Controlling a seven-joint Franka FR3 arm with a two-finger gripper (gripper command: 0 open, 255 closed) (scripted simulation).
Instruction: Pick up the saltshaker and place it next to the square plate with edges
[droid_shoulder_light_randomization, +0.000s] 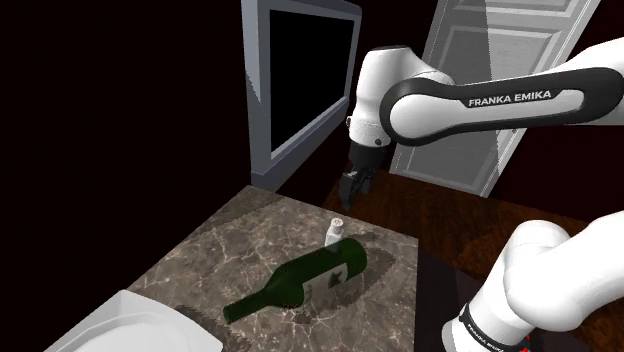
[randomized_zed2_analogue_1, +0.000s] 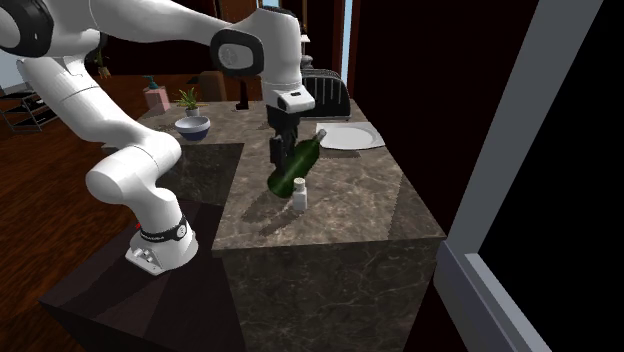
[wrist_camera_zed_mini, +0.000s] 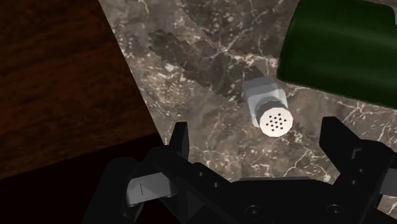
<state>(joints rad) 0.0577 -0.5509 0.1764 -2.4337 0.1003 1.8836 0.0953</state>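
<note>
The saltshaker (droid_shoulder_light_randomization: 334, 231) is a small pale jar with a perforated white top, upright on the marble table (droid_shoulder_light_randomization: 215, 250) near one end. It stands just beside the base of a green bottle (droid_shoulder_light_randomization: 300, 283) that lies on its side. My gripper (droid_shoulder_light_randomization: 352, 188) hangs open above the shaker, a little toward the table's edge, with nothing in it. In the wrist view the shaker (wrist_camera_zed_mini: 270, 108) sits just beyond the gap between the spread fingers (wrist_camera_zed_mini: 181, 140), untouched. The white plate (droid_shoulder_light_randomization: 120, 325) with a raised rim lies at the table's other end, past the bottle's neck.
In the second exterior view a blue-and-white bowl (randomized_zed2_analogue_1: 193, 126), small potted plants (randomized_zed2_analogue_1: 187, 97) and a dark appliance (randomized_zed2_analogue_1: 325, 95) stand well to the left of the plate (randomized_zed2_analogue_1: 345, 136). A grey-framed black panel (droid_shoulder_light_randomization: 300, 75) and a white door (droid_shoulder_light_randomization: 490, 60) rise behind the table. Dark wood floor surrounds it.
</note>
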